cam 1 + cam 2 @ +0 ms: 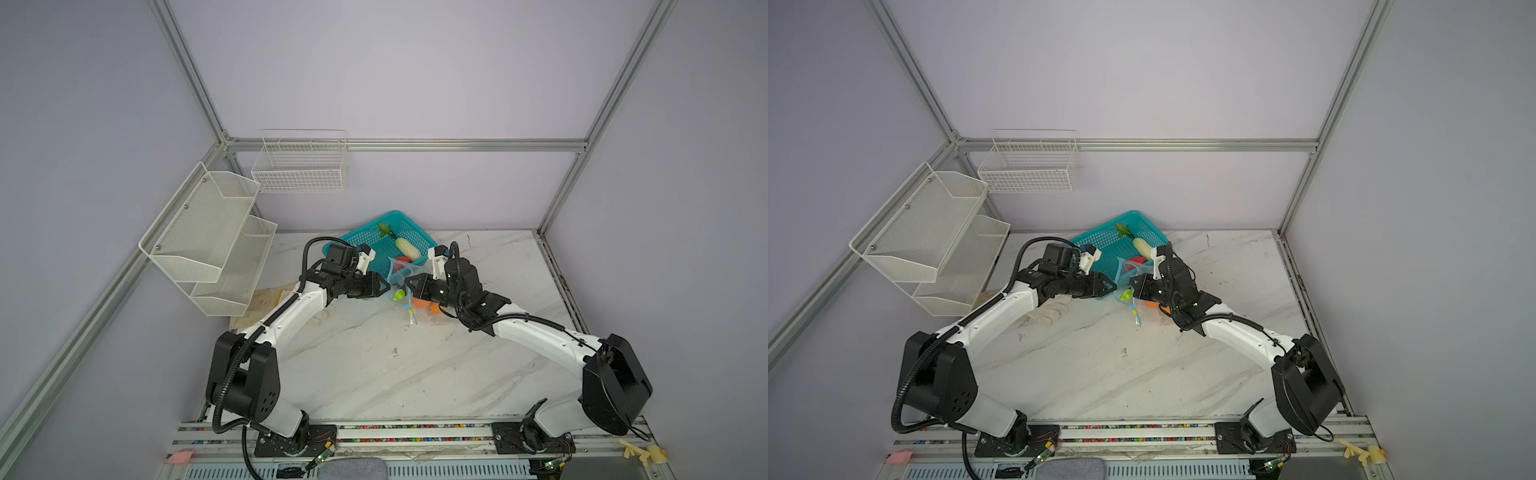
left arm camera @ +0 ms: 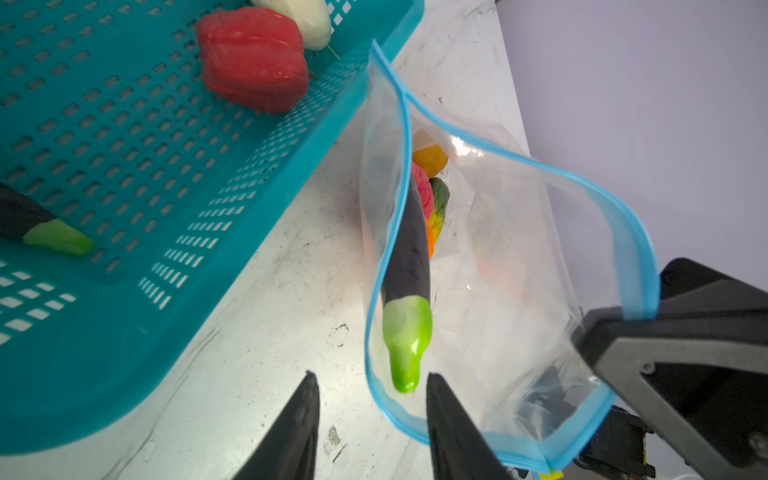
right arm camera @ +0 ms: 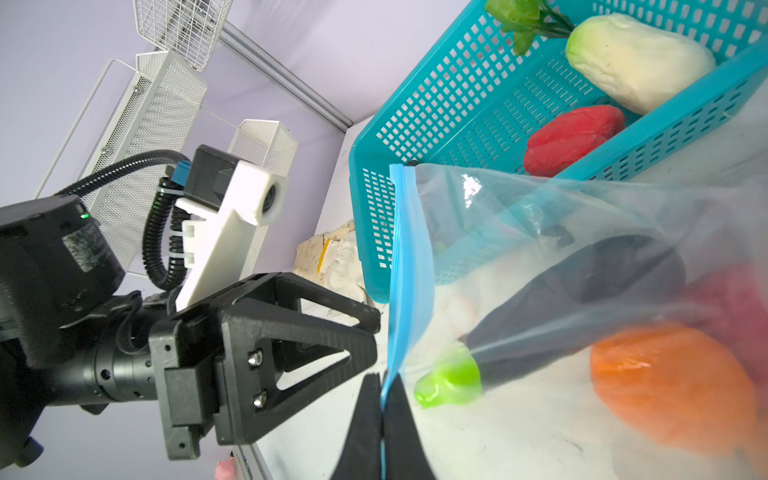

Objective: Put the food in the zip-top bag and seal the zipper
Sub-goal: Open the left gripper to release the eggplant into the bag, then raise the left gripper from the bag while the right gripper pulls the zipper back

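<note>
On the counter [image 1: 374, 365], mid-span: right hand [image 3: 381, 399] clamped on the zipper [image 3: 409, 270] lip, holding the zip-top bag [image 2: 498, 249] mouth agape. Left hand [image 2: 370, 375] level, jaws apart, empty, by the eggplant [image 2: 405, 266] cap in the mouth. Best bet: nudge it deeper without snagging the lip. Beyond, red piece [image 2: 253, 58] and white radish wait in the basket [image 2: 249, 249].

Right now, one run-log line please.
left gripper: open at clear zip-top bag | right gripper: shut on blue zipper strip | dark green-stemmed eggplant: in bag | red pepper: in teal plastic basket
</note>
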{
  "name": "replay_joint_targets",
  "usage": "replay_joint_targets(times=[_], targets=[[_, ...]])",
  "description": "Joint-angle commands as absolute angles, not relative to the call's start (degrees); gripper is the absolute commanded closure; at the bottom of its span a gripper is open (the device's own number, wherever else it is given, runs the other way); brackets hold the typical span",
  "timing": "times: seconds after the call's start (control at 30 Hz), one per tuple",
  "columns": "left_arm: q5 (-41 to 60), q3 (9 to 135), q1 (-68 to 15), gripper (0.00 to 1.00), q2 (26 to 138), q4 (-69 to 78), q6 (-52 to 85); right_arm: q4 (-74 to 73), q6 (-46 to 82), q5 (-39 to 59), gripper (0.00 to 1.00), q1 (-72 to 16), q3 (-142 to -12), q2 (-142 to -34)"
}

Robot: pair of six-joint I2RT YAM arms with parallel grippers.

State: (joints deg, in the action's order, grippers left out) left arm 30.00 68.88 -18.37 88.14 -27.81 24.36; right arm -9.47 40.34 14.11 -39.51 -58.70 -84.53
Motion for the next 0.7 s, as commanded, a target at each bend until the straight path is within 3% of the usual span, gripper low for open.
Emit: replay_joint_targets(times=[0.0, 0.67], targets=[[32.3, 68.1, -17.8, 0.57, 89.4, -26.7, 24.0, -9.7, 39.6, 13.8, 1.0, -39.2, -61.1, -84.4], [38.1, 67.8, -18.5, 0.96, 89.6, -22.3, 28.3, -9.2, 39.8, 13.0, 1.0, -39.2, -60.9, -83.5]])
